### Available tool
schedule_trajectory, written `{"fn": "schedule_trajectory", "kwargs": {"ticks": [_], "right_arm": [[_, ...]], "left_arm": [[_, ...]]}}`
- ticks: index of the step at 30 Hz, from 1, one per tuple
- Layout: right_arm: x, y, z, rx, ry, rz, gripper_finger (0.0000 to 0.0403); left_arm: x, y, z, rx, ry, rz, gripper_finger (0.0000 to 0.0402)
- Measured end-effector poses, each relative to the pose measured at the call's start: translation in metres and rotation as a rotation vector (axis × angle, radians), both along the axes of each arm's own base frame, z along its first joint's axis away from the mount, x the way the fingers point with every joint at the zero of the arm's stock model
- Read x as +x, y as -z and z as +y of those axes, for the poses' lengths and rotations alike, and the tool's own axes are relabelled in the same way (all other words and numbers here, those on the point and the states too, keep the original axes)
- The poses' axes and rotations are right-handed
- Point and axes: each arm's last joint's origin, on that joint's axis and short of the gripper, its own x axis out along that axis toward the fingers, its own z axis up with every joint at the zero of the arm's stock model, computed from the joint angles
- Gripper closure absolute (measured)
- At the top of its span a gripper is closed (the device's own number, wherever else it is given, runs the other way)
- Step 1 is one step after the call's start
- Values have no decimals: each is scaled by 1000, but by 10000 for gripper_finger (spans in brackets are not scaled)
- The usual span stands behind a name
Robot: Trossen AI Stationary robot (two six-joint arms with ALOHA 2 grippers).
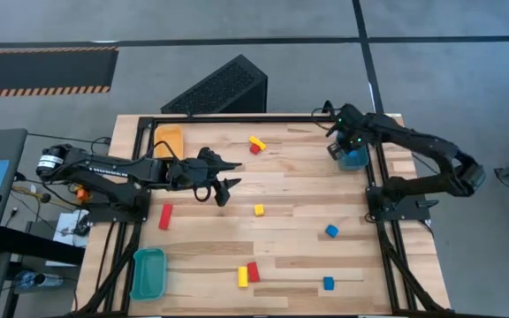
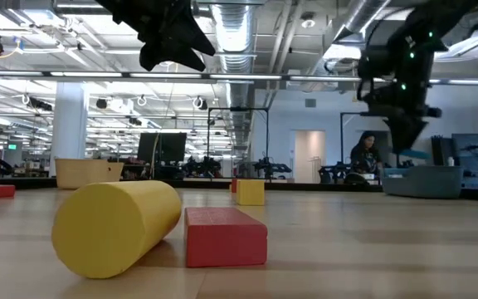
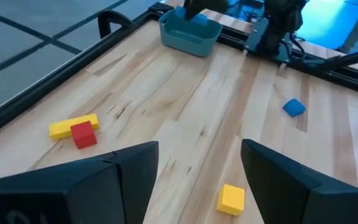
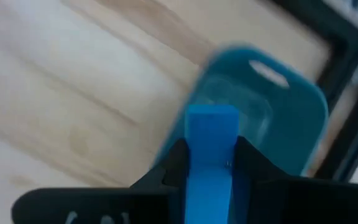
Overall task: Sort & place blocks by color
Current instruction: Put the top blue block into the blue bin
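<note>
My right gripper hangs over the teal tray at the table's far right corner, shut on a blue block. My left gripper hovers open above the table's middle left, and a yellow cube lies on the wood below and ahead of its fingers. Loose on the table are a yellow bar touching a red cube, a red bar, two blue blocks, and a yellow piece beside a red one near the near edge. My right gripper pinches the blue block between its two fingers, coming from above and pointing down. The block's free end sticks out past the fingertips. It is lifted clear, above the inside of the teal tray.
A yellow tray sits at the far left corner and a second teal tray at the near left corner. A black metal frame borders the table. A dark perforated box lies beyond the far edge. A person sits in the room behind.
</note>
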Motion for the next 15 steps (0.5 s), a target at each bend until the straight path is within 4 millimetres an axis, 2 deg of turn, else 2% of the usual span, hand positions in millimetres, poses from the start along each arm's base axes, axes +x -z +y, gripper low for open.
{"fn": "schedule_trajectory", "kwargs": {"ticks": [6, 10, 15], "right_arm": [[-21, 32, -22, 35, 237, -22, 329], [-15, 40, -31, 26, 289, -52, 329], [-12, 59, -35, 124, 387, -30, 329]], "left_arm": [[-1, 1, 0, 13, 1, 16, 182], [-1, 1, 0, 27, 3, 22, 182], [-2, 3, 1, 57, 5, 51, 182]]}}
